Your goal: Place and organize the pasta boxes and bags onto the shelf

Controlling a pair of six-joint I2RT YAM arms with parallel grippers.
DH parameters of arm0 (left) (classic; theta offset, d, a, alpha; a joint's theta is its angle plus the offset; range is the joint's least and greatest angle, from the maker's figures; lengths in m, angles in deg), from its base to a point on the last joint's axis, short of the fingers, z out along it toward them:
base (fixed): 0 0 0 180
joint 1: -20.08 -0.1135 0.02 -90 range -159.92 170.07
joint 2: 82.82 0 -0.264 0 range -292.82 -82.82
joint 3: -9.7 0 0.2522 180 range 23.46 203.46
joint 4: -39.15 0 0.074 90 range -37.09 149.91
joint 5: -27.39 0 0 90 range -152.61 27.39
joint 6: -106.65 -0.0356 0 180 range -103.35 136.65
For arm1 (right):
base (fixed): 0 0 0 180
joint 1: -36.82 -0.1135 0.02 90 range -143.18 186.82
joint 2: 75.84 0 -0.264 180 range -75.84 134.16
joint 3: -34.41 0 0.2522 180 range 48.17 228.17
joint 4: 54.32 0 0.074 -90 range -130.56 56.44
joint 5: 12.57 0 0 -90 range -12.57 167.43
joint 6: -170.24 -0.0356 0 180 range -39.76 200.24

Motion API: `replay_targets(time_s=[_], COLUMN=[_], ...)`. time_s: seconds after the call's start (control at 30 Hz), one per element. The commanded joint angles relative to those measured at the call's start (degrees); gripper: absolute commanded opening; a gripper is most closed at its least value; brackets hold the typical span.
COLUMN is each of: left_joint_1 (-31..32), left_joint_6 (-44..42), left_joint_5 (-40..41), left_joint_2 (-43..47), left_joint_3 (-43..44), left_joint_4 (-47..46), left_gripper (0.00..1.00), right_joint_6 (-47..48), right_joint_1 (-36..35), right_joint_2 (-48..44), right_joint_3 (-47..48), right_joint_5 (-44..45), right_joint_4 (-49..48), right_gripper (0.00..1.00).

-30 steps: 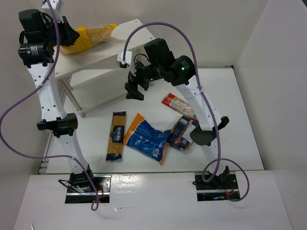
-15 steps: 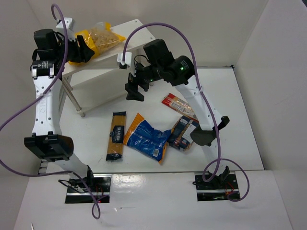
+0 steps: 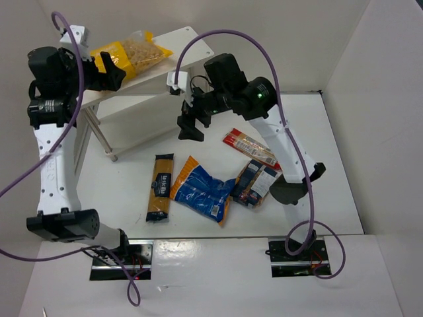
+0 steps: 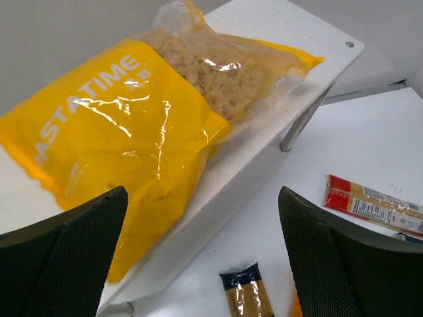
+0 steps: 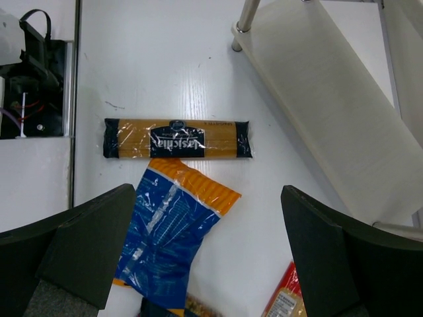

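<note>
Left jaws have sprung apart, hiding one end of the yellow bag [image 3: 132, 54] on the shelf [image 3: 188, 41]; right jaws gape.

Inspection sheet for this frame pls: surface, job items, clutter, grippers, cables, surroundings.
Surface: white table, four packages lying loose on it.
Job's things: yellow bag lies on the top board of the shelf; spaghetti packet, blue bag, dark blue box and red packet are on the table.
Clutter: nothing seen.
Grippers: left gripper jaws open, at the yellow bag, holding nothing; right gripper jaws open, above the spaghetti packet and blue bag, holding nothing.
Cables: purple cables loop along both arms, off the packages.
Surroundings: white walls enclose the table.
</note>
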Motion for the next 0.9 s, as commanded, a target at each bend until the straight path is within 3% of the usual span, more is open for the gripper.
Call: replay_targets(time_s=[0.0,0.17,0.3,0.37,0.57,0.77,0.87], left_joint_1=[-0.79,-0.79,-0.79,-0.79,-0.79,-1.40,-1.92], left_joint_6=[-1.74,-5.25,-8.24,-11.48,-21.85,-26.52,-27.23], left_joint_5=[0.33,-1.58,-10.29,-12.85,-17.60,-21.03,-21.03], left_joint_2=[6.94,14.23,20.46,22.41,28.83,31.37,31.38], left_joint_3=[1.66,-2.28,-11.85,-15.89,-30.66,-43.13,-47.28], left_joint_4=[0.30,2.68,3.73,5.13,8.74,8.74,6.73], left_gripper=[1.00,1.00,1.00,1.00,1.00,1.00,1.00], right_joint_6=[-2.82,-9.41,-12.94,-12.94,-15.48,-20.22,-25.23], right_joint_1=[-0.71,-0.71,-0.71,-0.71,12.19,23.09,28.89], right_joint_2=[-7.59,-16.55,-26.83,-32.20,-47.29,-53.48,-53.48], right_joint_3=[-1.52,-11.44,-33.27,-39.64,-69.58,-87.62,-93.18], right_joint_5=[1.81,10.07,24.80,28.96,30.65,31.97,37.58], right_joint_4=[-1.99,-10.68,-22.98,-27.10,-37.83,-40.75,-42.25], right_gripper=[0.99,0.99,0.99,0.99,1.00,1.00,1.00])
